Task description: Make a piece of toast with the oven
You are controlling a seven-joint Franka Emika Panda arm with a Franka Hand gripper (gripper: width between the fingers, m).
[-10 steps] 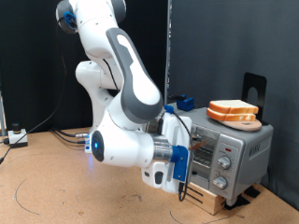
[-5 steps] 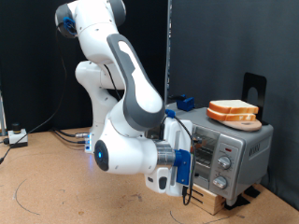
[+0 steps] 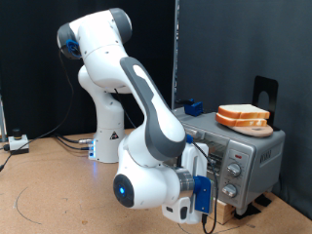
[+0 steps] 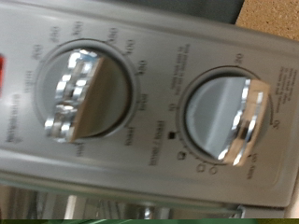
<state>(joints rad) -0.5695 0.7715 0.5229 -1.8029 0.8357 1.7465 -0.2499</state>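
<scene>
The oven (image 3: 252, 154) is a silver-grey box at the exterior view's right, with a column of round knobs (image 3: 232, 172) on its front. My gripper (image 3: 207, 192) is low in front of the oven, right at that knob column, and its fingers are hidden by the hand. The wrist view shows only the oven's panel close up, with two chrome-barred knobs (image 4: 86, 90) (image 4: 229, 122) and no fingers. A stack of bread slices (image 3: 242, 116) lies on a round wooden board on top of the oven. No single piece of toast shows, and the arm hides the oven door.
The oven stands on a wooden block (image 3: 225, 209). A black stand (image 3: 265, 92) and a blue object (image 3: 193, 105) are behind the oven. Cables and a small box (image 3: 16, 143) lie at the exterior view's left. The arm's base (image 3: 107, 136) stands mid-table.
The arm has folded down and swung towards the exterior view's bottom right. The hand is now lower and closer to the oven's knob column. The bread stack has not moved.
</scene>
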